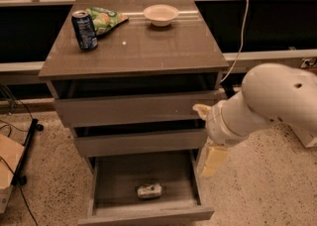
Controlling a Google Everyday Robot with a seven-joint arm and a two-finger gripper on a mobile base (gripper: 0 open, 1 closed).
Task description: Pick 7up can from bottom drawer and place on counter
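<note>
I am looking down at a grey-brown cabinet of 3 drawers, with the robot's bulky white arm (277, 101) coming in from the right of the camera view. The gripper (212, 158), a cream-coloured piece hanging down from the end of the arm, sits just beside the cabinet's right front corner. It is level with the middle drawer (141, 143) and above the right edge of the bottom drawer (148, 215). The gripper is spread wide, and it holds nothing that I can see.

The bottom drawer is pulled well out toward me. The 7up can (149, 191) lies on its side on the drawer floor, near the front wall and roughly midway between the 2 side walls. It is well apart from the gripper, lower and to the left of it.

The top drawer (133, 108) and the middle drawer each show a dark gap above their fronts.

On the counter (148, 51) stand 3 things, all toward the back. A dark blue can (85, 30) is upright at the back left. A green snack bag (104, 18) lies just behind and to the right of it. A white bowl (161, 15) sits further right. A white cable (242, 31) hangs behind the cabinet's right side.
</note>
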